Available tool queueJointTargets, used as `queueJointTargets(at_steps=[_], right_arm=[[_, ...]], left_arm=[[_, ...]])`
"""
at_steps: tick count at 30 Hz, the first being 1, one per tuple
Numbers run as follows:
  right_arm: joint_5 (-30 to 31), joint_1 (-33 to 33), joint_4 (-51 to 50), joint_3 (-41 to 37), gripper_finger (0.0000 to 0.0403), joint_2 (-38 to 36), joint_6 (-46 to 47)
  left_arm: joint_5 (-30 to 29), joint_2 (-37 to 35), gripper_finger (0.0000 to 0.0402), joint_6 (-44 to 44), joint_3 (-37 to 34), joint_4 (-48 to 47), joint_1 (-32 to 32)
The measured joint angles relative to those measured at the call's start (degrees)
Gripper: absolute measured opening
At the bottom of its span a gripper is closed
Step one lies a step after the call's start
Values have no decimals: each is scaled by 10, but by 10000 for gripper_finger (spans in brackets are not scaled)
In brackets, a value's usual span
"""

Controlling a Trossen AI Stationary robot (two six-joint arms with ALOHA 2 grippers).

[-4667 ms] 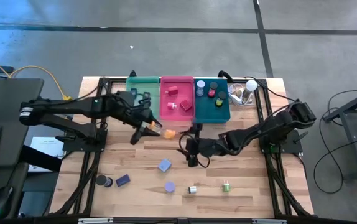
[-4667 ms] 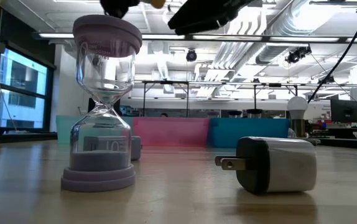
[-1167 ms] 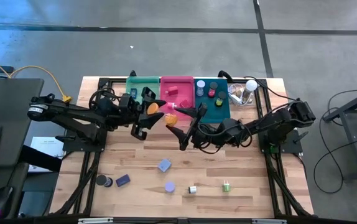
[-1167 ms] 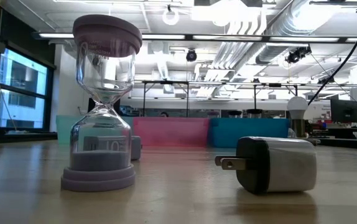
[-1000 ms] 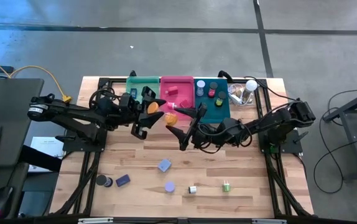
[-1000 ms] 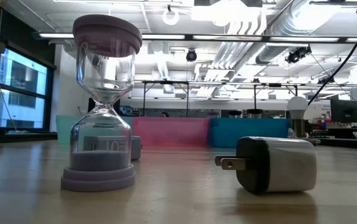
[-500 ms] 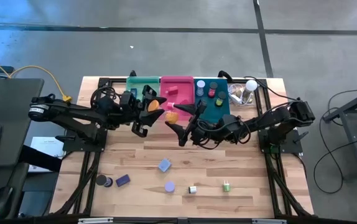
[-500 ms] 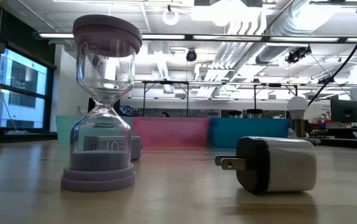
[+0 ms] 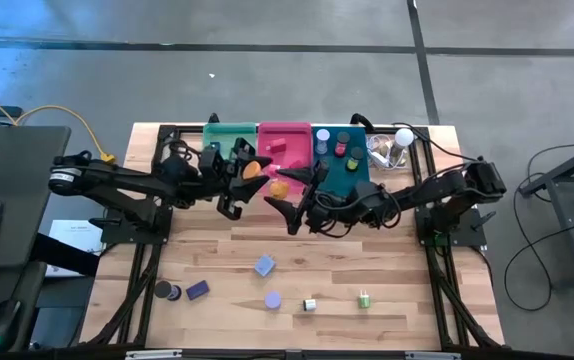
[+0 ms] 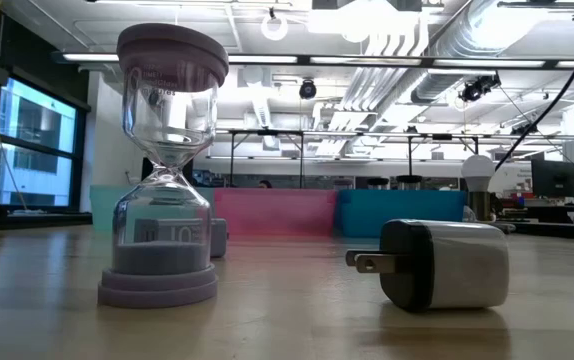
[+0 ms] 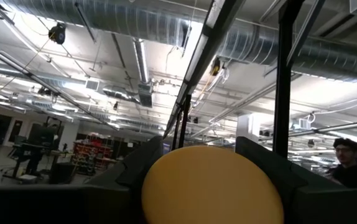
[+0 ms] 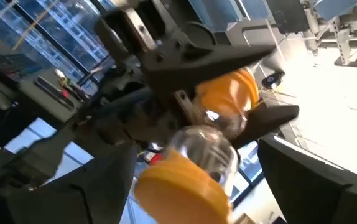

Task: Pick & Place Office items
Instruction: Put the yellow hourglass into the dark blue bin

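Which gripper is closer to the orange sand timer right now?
Left. The left gripper is clamped on one end of the orange sand timer, held above the table; the right gripper is open beside its other end, not gripping it.

The left arm reaches in from the left, its left gripper (image 9: 242, 175) raised, fingers clamped on an orange hourglass (image 9: 251, 169). The right arm stretches in from the right, its right gripper (image 9: 292, 195) spread wide just beside the left one.
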Motion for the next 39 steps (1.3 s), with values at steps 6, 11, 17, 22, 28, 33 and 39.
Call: queueJointTargets(at_steps=[6,11,17,22,28,33,39], right_arm=[[4,-10,-2,0,294,0,2],[3,-8,-2,0,238,0,0],[17,-3,8,1,178,-2,0],[45,5,5,1,186,-2,-15],[58,15,6,1,176,-1,-30],[73,23,5,1,175,-1,-41],[74,23,-11,-2,177,2,-44]], left_arm=[[-3,8,181,0,0,8,1],[-2,8,181,-1,0,10,1],[0,7,181,2,0,5,0],[1,7,181,2,0,-6,0],[0,7,181,3,0,-12,0],[4,7,186,3,0,-21,0],[36,8,195,-5,0,-28,0]])
